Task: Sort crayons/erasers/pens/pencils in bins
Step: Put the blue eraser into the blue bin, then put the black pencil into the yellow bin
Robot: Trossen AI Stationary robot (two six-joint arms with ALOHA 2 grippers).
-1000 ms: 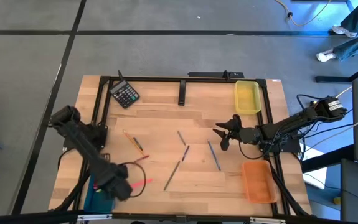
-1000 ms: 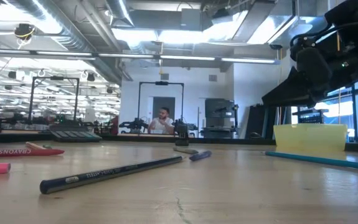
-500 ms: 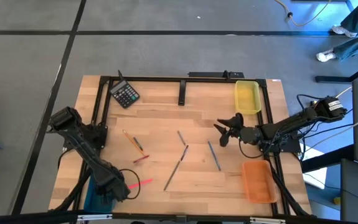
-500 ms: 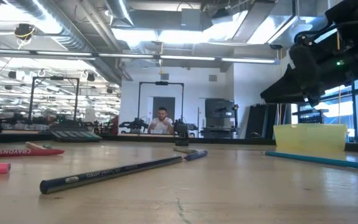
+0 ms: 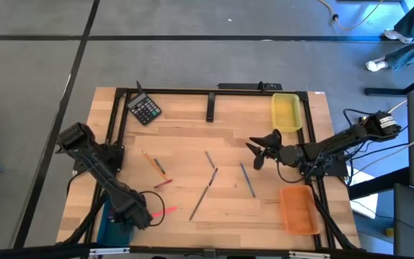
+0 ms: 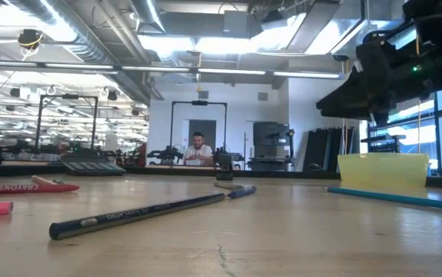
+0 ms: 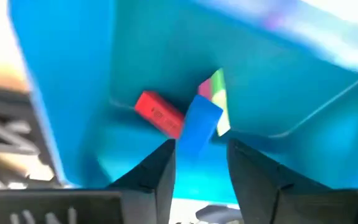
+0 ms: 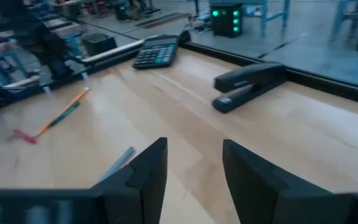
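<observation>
My left gripper (image 5: 133, 214) hangs open over the teal-blue bin (image 5: 109, 229) at the table's near left corner. In the left wrist view the bin (image 7: 73, 93) holds a red eraser (image 7: 159, 113), a blue eraser (image 7: 200, 124) and a yellow-green eraser (image 7: 218, 99), lying against each other just beyond my open fingers. A pink crayon (image 5: 165, 211) and a red crayon (image 5: 163, 183) lie on the table to the right of the bin. My right gripper (image 5: 259, 152) is open and empty above the table's right half, near the yellow bin (image 5: 286, 113).
Grey pencils (image 5: 201, 201) (image 5: 209, 157), a blue pen (image 5: 247, 180) and an orange pencil (image 5: 151, 162) lie mid-table. The orange bin (image 5: 297, 210) stands at the near right. A black calculator (image 5: 145, 109) and a stapler (image 5: 210, 108) sit at the far edge. A person shows in the room beyond the table.
My left gripper has lowered toward the teal-blue bin.
</observation>
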